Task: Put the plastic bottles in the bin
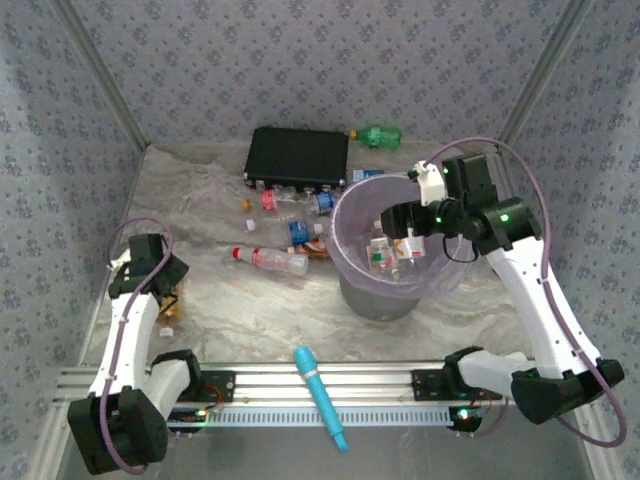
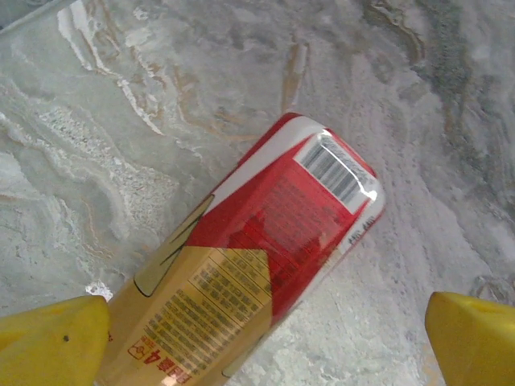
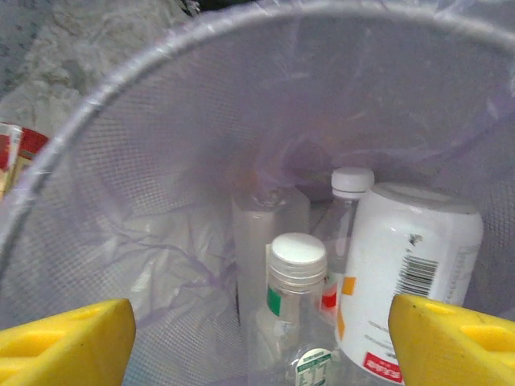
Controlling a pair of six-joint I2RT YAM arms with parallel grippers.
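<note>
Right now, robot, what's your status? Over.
Right pincer open over bin, bottles inside. Left pincer open over red bottle. More bottles on table by black box.

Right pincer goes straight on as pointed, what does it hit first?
Likely the white-capped clear bottle in the bin, dead ahead of the right pincer; the white bottle beside it looks about as near, depth unclear.

Under right gripper [image 3: 257, 346]: translucent pale-lilac bag [image 3: 161, 201] in grey bin [image 1: 375, 300], clear bottles [image 3: 296, 265] with white caps, one white bottle [image 3: 410, 265] with black barcode. Left gripper [image 2: 261, 338], yellow pads [image 2: 48, 342]: between them red-and-tan bottle [image 2: 273, 241], grey marbled table [image 2: 121, 121].
</note>
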